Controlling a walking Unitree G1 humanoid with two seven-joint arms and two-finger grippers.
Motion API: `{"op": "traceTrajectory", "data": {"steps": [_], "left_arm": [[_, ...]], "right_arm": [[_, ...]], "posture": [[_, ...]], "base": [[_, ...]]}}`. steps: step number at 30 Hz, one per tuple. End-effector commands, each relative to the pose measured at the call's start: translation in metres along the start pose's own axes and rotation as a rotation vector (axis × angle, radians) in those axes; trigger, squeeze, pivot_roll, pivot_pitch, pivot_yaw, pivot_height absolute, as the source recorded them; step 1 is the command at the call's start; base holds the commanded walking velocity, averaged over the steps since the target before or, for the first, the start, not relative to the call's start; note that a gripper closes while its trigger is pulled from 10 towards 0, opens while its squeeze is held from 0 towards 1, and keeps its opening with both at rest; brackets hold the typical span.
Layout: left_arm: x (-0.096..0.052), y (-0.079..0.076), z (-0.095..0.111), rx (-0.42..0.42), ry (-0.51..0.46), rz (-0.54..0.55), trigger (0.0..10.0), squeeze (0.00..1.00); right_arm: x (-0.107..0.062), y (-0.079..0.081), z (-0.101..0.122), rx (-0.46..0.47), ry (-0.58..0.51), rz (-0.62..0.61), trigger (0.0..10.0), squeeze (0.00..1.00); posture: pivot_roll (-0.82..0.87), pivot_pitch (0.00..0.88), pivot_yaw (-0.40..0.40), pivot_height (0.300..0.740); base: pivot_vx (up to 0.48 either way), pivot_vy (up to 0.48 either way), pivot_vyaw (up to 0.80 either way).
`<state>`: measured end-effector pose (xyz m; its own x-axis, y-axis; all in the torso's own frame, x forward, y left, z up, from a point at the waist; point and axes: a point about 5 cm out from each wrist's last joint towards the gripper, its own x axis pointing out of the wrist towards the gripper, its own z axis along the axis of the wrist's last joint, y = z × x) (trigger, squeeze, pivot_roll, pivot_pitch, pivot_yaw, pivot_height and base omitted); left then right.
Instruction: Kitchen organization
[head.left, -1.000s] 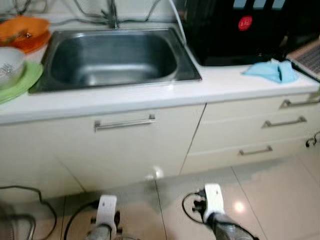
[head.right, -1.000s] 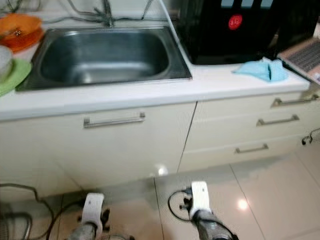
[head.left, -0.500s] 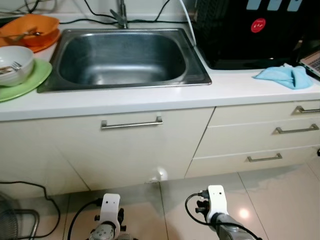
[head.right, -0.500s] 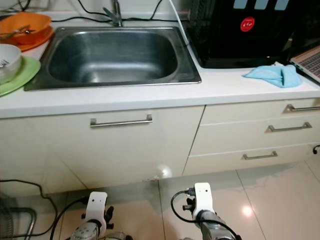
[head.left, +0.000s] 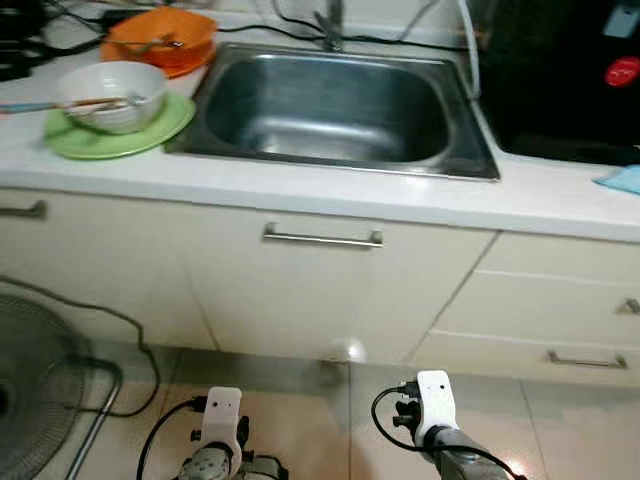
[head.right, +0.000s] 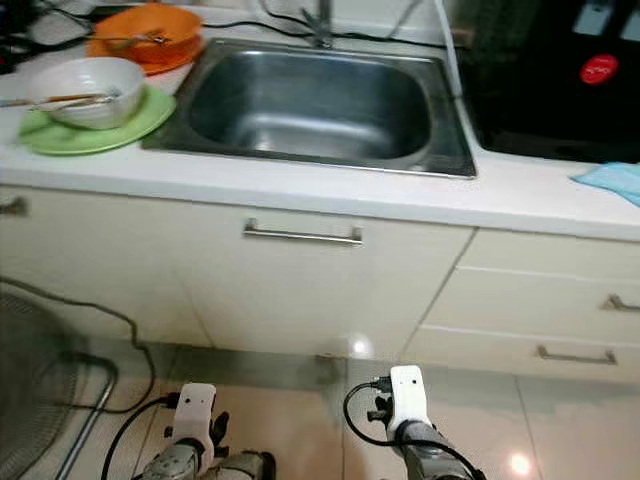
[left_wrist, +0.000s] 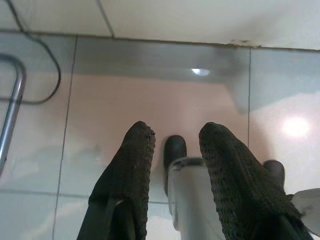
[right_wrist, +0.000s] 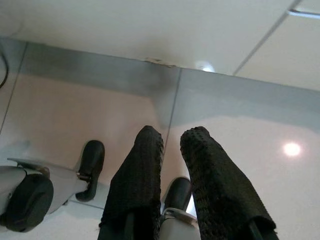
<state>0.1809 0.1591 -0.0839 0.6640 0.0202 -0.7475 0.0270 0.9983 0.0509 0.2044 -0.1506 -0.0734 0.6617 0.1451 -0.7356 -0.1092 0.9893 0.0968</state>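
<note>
Hanging low by your feet, both arms point at the tiled floor (head.left: 560, 420). Your left gripper (left_wrist: 175, 137) has its fingers a moderate way apart, holding nothing and touching nothing. Your right gripper (right_wrist: 172, 137) has only a narrow gap between its fingers, also with nothing in it. At your left, a fan (head.left: 35, 385) stands on the floor with a cable (head.left: 110, 315) trailing past it.

Ahead of you is the cream cabinet (head.left: 320, 290), its door handle (head.left: 322, 237) under the sink and drawers (head.left: 560, 300) to the right. On the white counter (head.left: 300, 190), the steel sink (head.left: 335, 105) shows nothing in its basin. Just left of it, a white bowl (head.left: 108, 96) sits on a green plate (head.left: 120, 132), with utensils resting across the bowl; you cannot tell what they are. Behind it, an orange bowl (head.left: 160, 35) holds another utensil. At far right lies a blue cloth (head.left: 622, 180), before a black appliance (head.left: 570, 80).
</note>
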Motion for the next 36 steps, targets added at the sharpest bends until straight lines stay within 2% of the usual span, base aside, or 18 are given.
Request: {"op": "traceTrajectory", "data": {"steps": [1, 14, 23, 33, 36], "left_arm": [[0.000, -0.002, -0.002, 0.001, 0.011, -0.007, 10.0, 0.00], [-0.001, 0.000, -0.006, -0.004, 0.026, -0.004, 10.0, 0.00], [-0.005, 0.002, -0.016, 0.006, 0.047, -0.006, 10.0, 0.00], [-0.016, 0.008, -0.042, 0.033, 0.091, -0.005, 10.0, 0.00], [-0.019, 0.010, -0.048, 0.035, 0.095, -0.003, 10.0, 0.00]], "right_arm": [[-0.001, -0.003, -0.002, 0.014, 0.004, -0.011, 10.0, 0.00], [-0.002, -0.003, -0.005, 0.035, 0.002, -0.007, 10.0, 0.00], [-0.006, -0.002, -0.020, 0.060, 0.033, -0.011, 10.0, 0.00], [-0.016, -0.004, -0.048, 0.093, 0.084, -0.033, 10.0, 0.00], [-0.017, -0.005, -0.049, 0.099, 0.088, -0.037, 10.0, 0.00]], "posture": [[0.15, 0.089, -0.035, 0.740], [0.15, 0.103, -0.028, 0.740], [0.15, 0.141, -0.016, 0.740], [0.16, 0.194, 0.008, 0.740], [0.16, 0.191, 0.016, 0.740]], "base": [[0.000, 0.000, 0.00], [0.000, 0.000, 0.00], [0.000, 0.314, 0.00], [0.000, 0.347, 0.00], [0.000, 0.374, 0.00]]}}
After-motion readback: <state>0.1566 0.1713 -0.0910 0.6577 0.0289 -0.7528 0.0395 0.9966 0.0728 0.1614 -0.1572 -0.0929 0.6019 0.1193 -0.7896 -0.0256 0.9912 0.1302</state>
